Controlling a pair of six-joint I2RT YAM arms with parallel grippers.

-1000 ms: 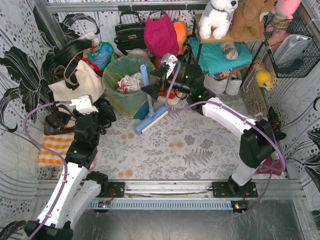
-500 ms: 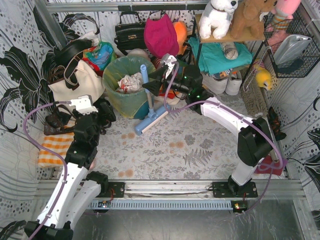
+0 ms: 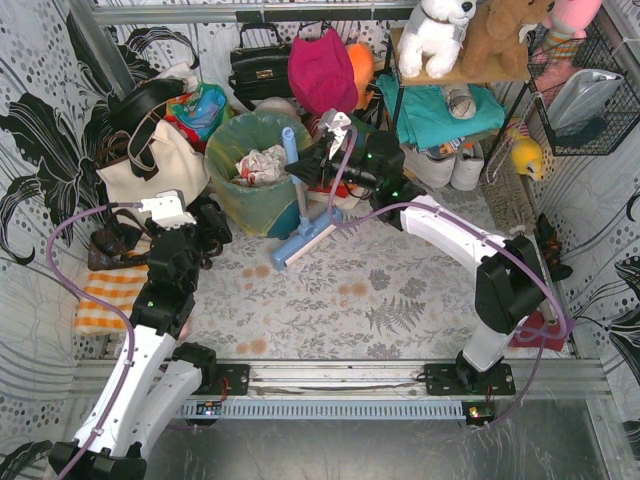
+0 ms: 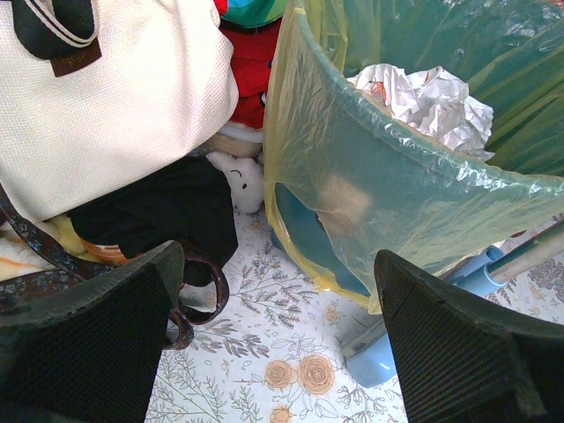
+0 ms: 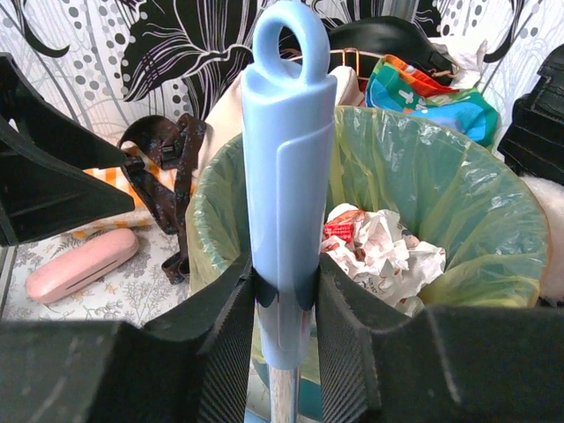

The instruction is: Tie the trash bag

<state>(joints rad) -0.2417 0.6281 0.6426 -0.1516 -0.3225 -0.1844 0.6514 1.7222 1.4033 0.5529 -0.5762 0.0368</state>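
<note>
The trash bag point(image 3: 230, 140) is thin yellow-green plastic lining a round teal bin point(image 3: 250, 208), with its rim folded over the edge. Crumpled white paper point(image 3: 262, 163) lies inside. The bag point(image 5: 423, 176) stands just behind a light-blue mop handle point(image 5: 286, 176) that leans on the bin's right rim. My right gripper point(image 5: 284, 282) is shut on that handle, both pads pressed to its sides. My left gripper point(image 4: 278, 257) is held open at the bin's near-left side, in front of the bag point(image 4: 397, 185), with only floor between its fingers.
A cream tote point(image 4: 115, 106) leans left of the bin over black bags and a brown strap. The mop head point(image 3: 302, 240) rests on the floral floor. A pink case point(image 5: 79, 264) lies at left. Handbags, a shelf with plush toys and clothes crowd the back.
My right gripper has shut on the mop handle. The left arm has not moved.
</note>
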